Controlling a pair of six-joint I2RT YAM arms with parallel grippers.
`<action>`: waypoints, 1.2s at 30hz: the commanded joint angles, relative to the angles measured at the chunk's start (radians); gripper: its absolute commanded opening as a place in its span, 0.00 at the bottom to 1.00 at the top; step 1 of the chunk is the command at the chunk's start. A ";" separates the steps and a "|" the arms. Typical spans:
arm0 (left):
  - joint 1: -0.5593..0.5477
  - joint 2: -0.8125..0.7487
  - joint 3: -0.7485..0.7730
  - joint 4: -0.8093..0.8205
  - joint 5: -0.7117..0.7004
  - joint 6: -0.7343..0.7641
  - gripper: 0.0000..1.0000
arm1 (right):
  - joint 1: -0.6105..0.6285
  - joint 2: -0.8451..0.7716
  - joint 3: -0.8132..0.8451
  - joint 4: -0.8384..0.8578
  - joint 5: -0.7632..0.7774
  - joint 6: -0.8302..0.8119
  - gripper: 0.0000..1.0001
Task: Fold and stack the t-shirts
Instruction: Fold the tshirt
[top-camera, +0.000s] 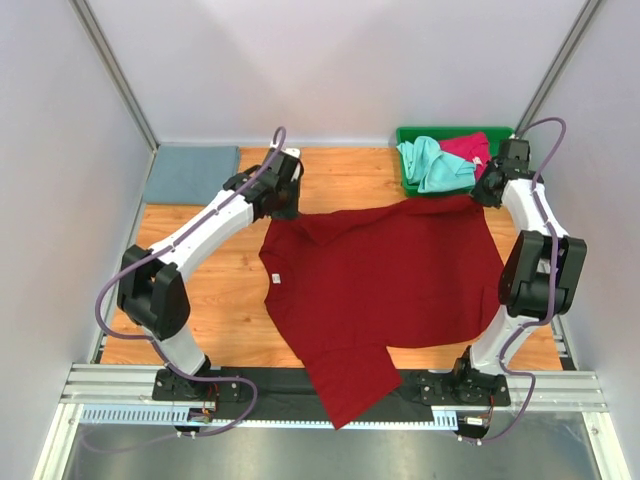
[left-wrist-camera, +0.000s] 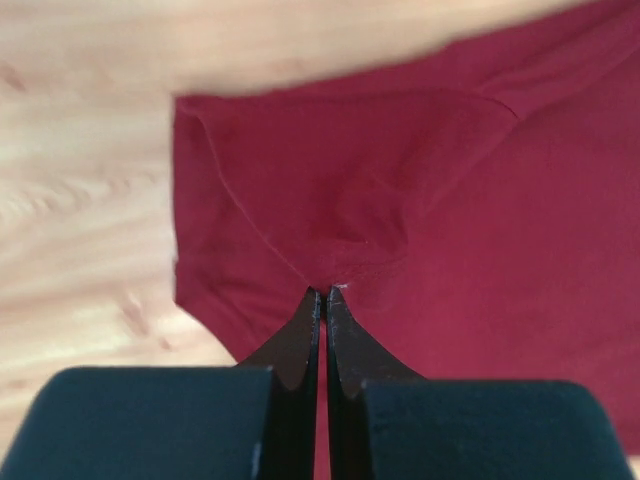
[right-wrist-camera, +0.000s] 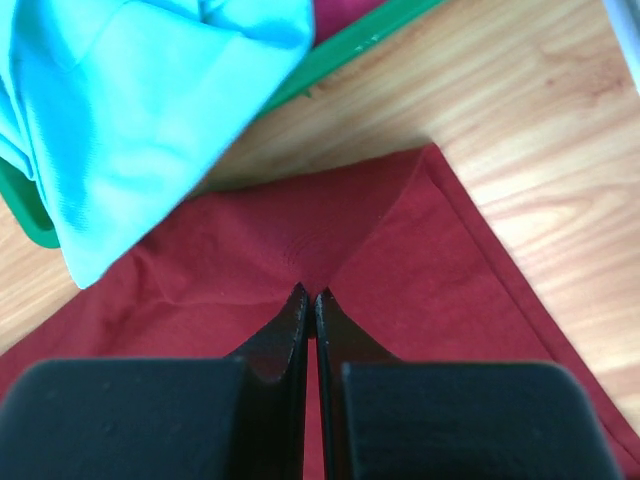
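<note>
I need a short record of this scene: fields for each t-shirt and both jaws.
dark red t-shirt: spread out on the wooden table, one part over the near edge
grey-blue t-shirt: folded, far left corner
mint t-shirt: in the green tray, spilling over its rim
pinkish-red t-shirt: in the tray, beside the mint one
left jaws: shut on the dark red t-shirt's far left corner
right jaws: shut on its far right corner

A lab test cell is suggested: a wooden table (top-camera: 225, 300) is enclosed by plain panels (top-camera: 350, 60) and metal posts (top-camera: 115, 72), with a metal rail (top-camera: 110, 385) at its near edge.
</note>
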 joint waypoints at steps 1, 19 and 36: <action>-0.041 -0.076 -0.021 -0.089 0.003 -0.071 0.00 | -0.022 -0.003 0.069 -0.095 0.012 -0.023 0.02; -0.063 -0.260 -0.191 -0.152 0.116 -0.191 0.00 | -0.067 0.096 0.206 -0.285 -0.036 -0.075 0.07; -0.089 -0.283 -0.340 -0.074 0.264 -0.195 0.00 | -0.078 0.123 0.169 -0.329 0.137 -0.066 0.19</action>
